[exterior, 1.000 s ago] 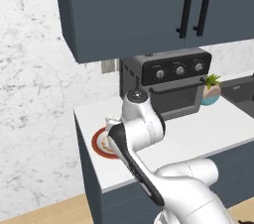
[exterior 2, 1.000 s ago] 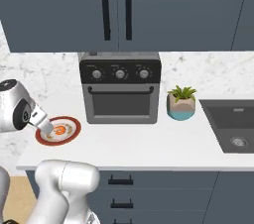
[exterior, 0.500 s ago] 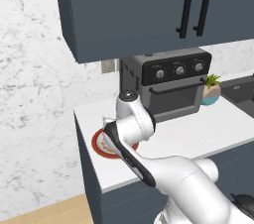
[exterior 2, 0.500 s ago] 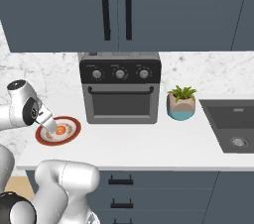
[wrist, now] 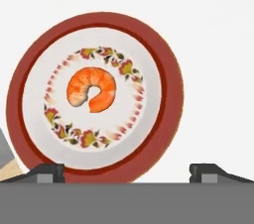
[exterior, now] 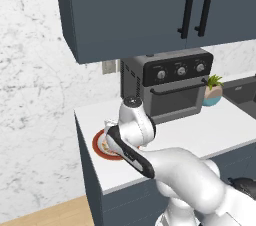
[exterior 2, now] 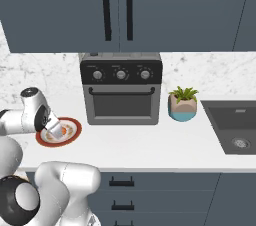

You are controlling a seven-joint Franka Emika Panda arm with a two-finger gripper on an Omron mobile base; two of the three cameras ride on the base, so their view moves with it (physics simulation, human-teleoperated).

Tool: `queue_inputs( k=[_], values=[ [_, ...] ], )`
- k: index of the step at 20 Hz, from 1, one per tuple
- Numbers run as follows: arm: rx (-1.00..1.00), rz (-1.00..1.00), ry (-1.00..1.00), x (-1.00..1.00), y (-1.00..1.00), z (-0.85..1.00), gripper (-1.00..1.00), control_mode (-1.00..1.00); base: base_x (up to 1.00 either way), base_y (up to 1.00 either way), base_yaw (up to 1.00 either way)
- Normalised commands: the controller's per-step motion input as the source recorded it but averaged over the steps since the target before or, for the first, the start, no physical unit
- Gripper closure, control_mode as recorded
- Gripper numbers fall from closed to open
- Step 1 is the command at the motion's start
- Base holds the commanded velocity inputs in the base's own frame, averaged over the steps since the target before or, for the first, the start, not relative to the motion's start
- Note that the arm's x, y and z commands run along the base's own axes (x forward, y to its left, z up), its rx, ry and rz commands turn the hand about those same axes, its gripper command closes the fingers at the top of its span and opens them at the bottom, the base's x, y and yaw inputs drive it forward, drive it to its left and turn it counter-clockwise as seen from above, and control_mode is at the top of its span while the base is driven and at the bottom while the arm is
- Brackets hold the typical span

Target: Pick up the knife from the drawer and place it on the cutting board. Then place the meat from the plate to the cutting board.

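A round plate [wrist: 163,119] with a red-brown rim and a white, flower-ringed centre lies on the white counter near its left end. An orange curled piece of meat [wrist: 92,88] rests at the plate's centre. My gripper [wrist: 126,172] hangs straight above the plate, open, with nothing between its fingers. From the base cameras the hand [exterior 2: 56,131] covers part of the plate [exterior 2: 74,132], and the arm hides much of the plate [exterior: 98,148] in the left one. The knife and the cutting board are out of view.
A black countertop oven [exterior 2: 121,90] stands against the wall behind the plate. A small potted plant [exterior 2: 182,104] and a sink [exterior 2: 235,127] lie to the right. Shut slate-blue drawer fronts [exterior 2: 150,190] sit under the counter. The counter's left edge [exterior: 85,140] is close to the plate.
The arm has swung right and down, bringing the hand from the plate's left edge to over its middle. The gripper stays open. The plate and meat have not moved.
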Motion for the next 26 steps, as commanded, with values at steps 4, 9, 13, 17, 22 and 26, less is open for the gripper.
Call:
queue_inputs(
  k=[4, 9, 13, 17, 22, 26],
  values=[
    [0.08, -0.02, 0.02, 0.35, 0.0, -0.21, -1.0, -1.0, 0.0, 0.0, 0.0],
    [0.0, -0.01, 0.03, 0.49, 0.07, -0.1, -1.0, -1.0, 0.0, 0.0, 0.0],
    [0.0, 0.0, 0.08, 0.49, 0.19, -0.06, -1.0, -1.0, 0.0, 0.0, 0.0],
    [0.0, 0.0, 0.11, 0.29, 0.29, -0.09, -1.0, -1.0, 0.0, 0.0, 0.0],
    [-0.01, -0.01, 0.08, 0.0, 0.11, -0.12, -1.0, -1.0, 0.0, 0.0, 0.0],
    [0.0, -0.03, 0.06, 0.0, 0.0, -0.11, -1.0, -1.0, 0.0, 0.0, 0.0]
  ],
)
